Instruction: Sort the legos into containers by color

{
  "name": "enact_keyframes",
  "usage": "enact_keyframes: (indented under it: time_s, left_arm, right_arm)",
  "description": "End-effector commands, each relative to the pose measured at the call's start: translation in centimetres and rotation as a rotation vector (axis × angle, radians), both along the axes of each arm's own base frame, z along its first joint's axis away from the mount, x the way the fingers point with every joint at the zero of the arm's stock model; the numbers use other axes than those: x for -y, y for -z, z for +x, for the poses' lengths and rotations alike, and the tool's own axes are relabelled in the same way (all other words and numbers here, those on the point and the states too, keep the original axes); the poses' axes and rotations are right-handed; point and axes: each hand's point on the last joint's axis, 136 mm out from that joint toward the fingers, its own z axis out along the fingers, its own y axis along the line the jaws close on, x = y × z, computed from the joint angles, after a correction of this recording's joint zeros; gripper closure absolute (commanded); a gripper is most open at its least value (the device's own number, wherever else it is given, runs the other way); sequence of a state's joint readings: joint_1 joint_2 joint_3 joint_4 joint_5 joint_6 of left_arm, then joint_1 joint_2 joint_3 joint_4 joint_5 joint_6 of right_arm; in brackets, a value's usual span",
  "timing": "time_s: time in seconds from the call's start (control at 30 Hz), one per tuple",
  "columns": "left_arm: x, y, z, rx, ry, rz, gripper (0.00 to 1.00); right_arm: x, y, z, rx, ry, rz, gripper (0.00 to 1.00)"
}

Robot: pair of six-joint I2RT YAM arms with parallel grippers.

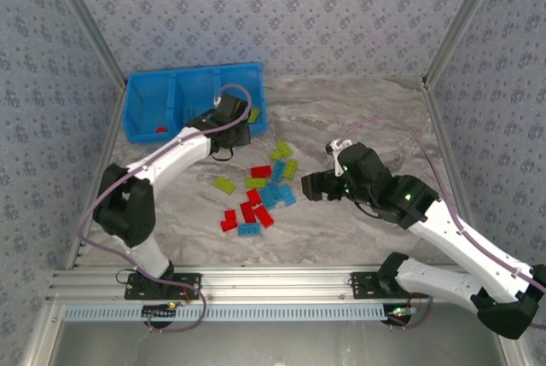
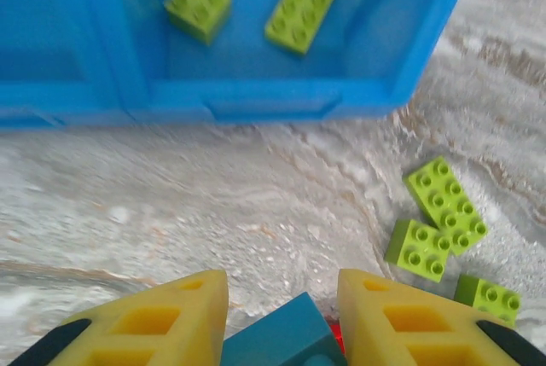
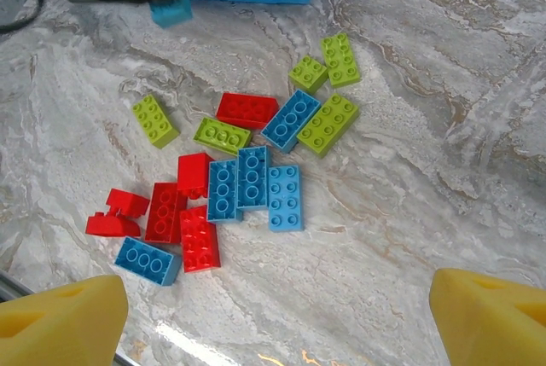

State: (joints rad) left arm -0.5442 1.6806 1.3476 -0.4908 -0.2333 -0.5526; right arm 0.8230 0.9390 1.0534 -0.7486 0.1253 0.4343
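My left gripper (image 2: 281, 285) is shut on a blue lego (image 2: 277, 336), held between its yellow fingers just in front of the blue bin (image 2: 256, 106). Two lime green legos (image 2: 301, 6) lie in the bin's right compartment. In the top view the left gripper (image 1: 230, 123) hangs at the bin's near right corner. A red lego (image 1: 161, 130) sits in the left compartment. My right gripper (image 3: 277, 298) stands open above bare table, right of the loose pile of blue (image 3: 252, 178), red (image 3: 183, 221) and green (image 3: 328, 123) legos.
Three green legos (image 2: 446, 204) lie on the marble table just right of the left gripper. Patterned walls and metal posts (image 1: 85, 25) enclose the table. The aluminium rail (image 1: 273, 285) runs along the near edge.
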Motion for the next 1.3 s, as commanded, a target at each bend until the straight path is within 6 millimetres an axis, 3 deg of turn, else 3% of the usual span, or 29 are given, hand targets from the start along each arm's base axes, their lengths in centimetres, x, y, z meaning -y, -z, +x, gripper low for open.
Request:
enact_keyframes:
  time_s: [0.0,0.1,0.2,0.3,0.4,0.5,0.57,0.7,0.83,1.03,1.13,1.27]
  left_arm:
    - [-4.9,-3.5,2.3,0.111,-0.118,0.116,0.62]
    - [-9.1,-4.9,5.6,0.187,-0.234,0.160,0.64]
    - [-11.7,-4.6,9.2,0.180,-0.288,0.130,0.64]
    - [-12.4,-3.5,12.4,0.141,-0.279,0.068,0.63]
    - [-12.3,-3.2,14.6,0.124,-0.256,0.044,0.51]
    - [-12.2,-4.6,15.2,0.126,-0.239,0.047,0.40]
    - [-12.1,-6.0,14.6,0.140,-0.244,0.024,0.38]
    - [-11.1,-8.7,11.0,0.160,-0.237,-0.081,0.38]
    - [-9.7,-9.7,4.2,0.150,-0.237,-0.193,0.36]
    - [-9.3,-6.4,-7.5,0.087,-0.341,-0.304,0.31]
    - [-8.4,-4.4,-11.6,0.077,-0.355,-0.343,0.31]
    - [-6.6,-0.8,-14.3,-0.024,-0.357,-0.396,0.31]
  right_arm:
    - [-0.5,-1.5,0.1,0.022,-0.007,0.036,0.06]
    - [-0.6,-1.6,0.1,0.021,-0.006,0.039,0.06]
    - [-0.4,-1.5,0.0,0.020,-0.001,0.035,0.06]
    - [-0.2,-1.4,-0.1,0.015,0.003,0.028,0.06]
    - [0.1,-1.6,-0.4,0.012,0.010,0.026,0.06]
    - [0.4,-1.8,-0.7,0.008,0.017,0.023,0.06]
    - [0.7,-1.8,-0.8,0.013,0.025,0.026,0.06]
    - [0.6,-1.7,-0.6,0.017,0.037,0.039,0.06]
    - [-0.2,-1.1,-0.2,0.010,0.028,0.049,0.05]
    - [-2.5,-0.2,0.5,-0.007,-0.019,0.072,0.00]
    - [-3.1,0.4,1.1,-0.015,-0.016,0.056,0.00]
    - [-4.0,1.2,1.4,-0.037,-0.028,0.040,0.00]
